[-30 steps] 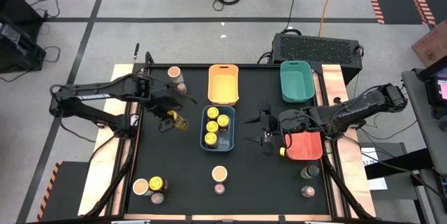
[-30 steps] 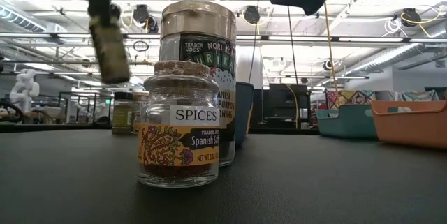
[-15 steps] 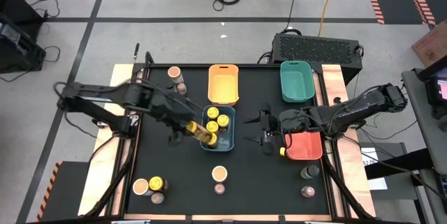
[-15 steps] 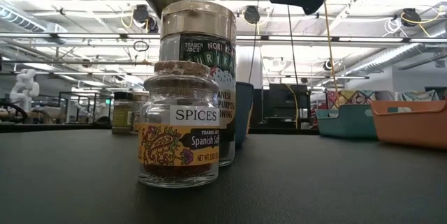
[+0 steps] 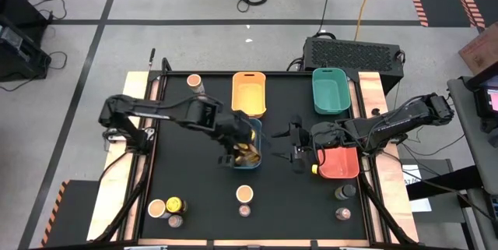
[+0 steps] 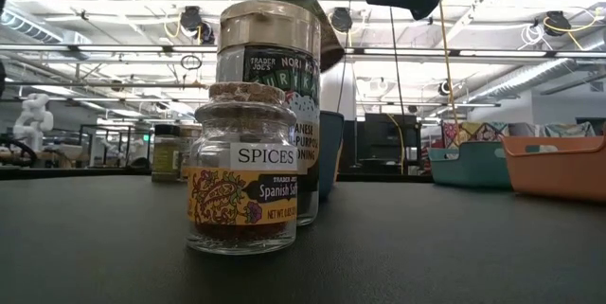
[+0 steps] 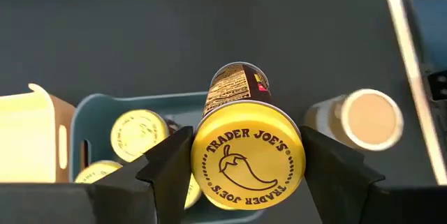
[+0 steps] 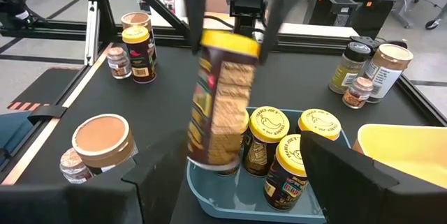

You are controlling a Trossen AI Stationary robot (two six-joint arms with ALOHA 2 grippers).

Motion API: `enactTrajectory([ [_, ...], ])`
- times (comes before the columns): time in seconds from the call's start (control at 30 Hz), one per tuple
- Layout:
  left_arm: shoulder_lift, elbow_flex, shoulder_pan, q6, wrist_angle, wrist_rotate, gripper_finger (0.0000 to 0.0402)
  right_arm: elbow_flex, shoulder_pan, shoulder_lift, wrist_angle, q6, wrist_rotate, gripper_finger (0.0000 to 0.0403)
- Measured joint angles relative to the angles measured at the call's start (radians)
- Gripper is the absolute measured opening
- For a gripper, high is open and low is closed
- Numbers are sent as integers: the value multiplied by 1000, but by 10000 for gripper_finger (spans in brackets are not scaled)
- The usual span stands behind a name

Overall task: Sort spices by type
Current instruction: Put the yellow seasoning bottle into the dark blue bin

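Note:
My left gripper (image 5: 243,153) is over the blue tray (image 5: 247,167), shut on a dark-labelled spice jar with a yellow lid (image 7: 248,158). In the right wrist view that jar (image 8: 218,109) hangs tilted, its lower end at the tray's rim. Four other yellow-lidded jars (image 8: 269,140) stand upright on the tray's floor. My right gripper (image 5: 294,147) waits open between the blue tray and the red tray (image 5: 342,164). In the low view the held jar (image 6: 294,6) shows high up behind two jars. My left gripper pinches the jar by its yellow lid (image 7: 209,155), one finger (image 7: 164,168) on each side of the rim. The fingers (image 8: 195,11) come from above, pointing down. The jar hangs below them, tilted and lifted, over the blue tray.
A yellow tray (image 5: 249,94) and a green tray (image 5: 331,90) sit at the far edge. A peach-topped tub (image 5: 245,195) with a small jar stands near the middle front. More jars stand at the near left (image 5: 166,207), near right (image 5: 343,202) and far left (image 5: 196,85).
My left gripper has carried the yellow-lidded jar from the table's left part toward the right, over the rim of the blue tray, and above the jars there. The jar has stayed lifted and tilted in the shut fingers.

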Motion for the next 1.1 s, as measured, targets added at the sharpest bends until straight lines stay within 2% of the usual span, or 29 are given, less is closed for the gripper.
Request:
enactTrajectory([
  [0.67, 169, 24, 48, 75, -63, -11, 239, 0, 0, 0, -8, -1, 0, 272],
  [1.1, 204, 24, 48, 171, -80, -135, 240, 0, 0, 0, -8, -5, 0, 272],
])
